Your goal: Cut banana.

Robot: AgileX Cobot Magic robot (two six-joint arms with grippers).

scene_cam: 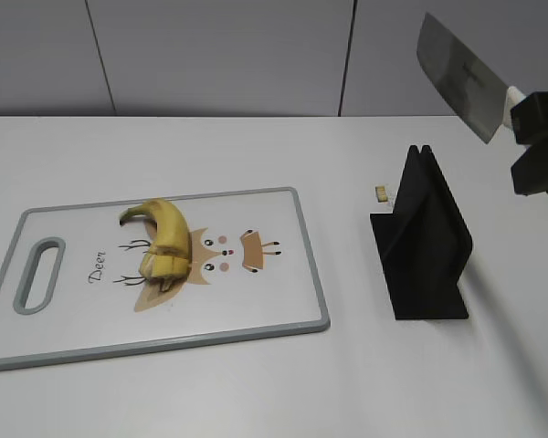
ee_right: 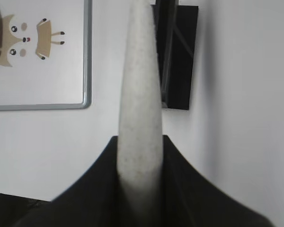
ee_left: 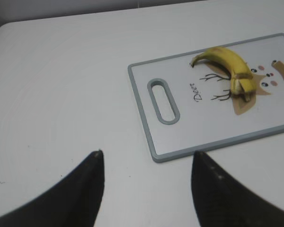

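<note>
The yellow banana (scene_cam: 164,239) lies on the white cutting board (scene_cam: 274,301) with a deer drawing; its lower end looks cut into pieces. It also shows in the left wrist view (ee_left: 229,64). My right gripper (scene_cam: 534,146) is shut on the knife's pale speckled handle (ee_right: 139,104) and holds the grey blade (scene_cam: 457,73) up in the air at the far right, above the black knife stand (scene_cam: 425,242). My left gripper (ee_left: 146,156) is open and empty over bare table, near the board's handle-slot corner (ee_left: 163,101).
The black knife stand also shows in the right wrist view (ee_right: 175,52), right of the board's corner (ee_right: 85,101). A small pale crumb (scene_cam: 381,192) lies on the table by the stand. A grey wall runs behind the table.
</note>
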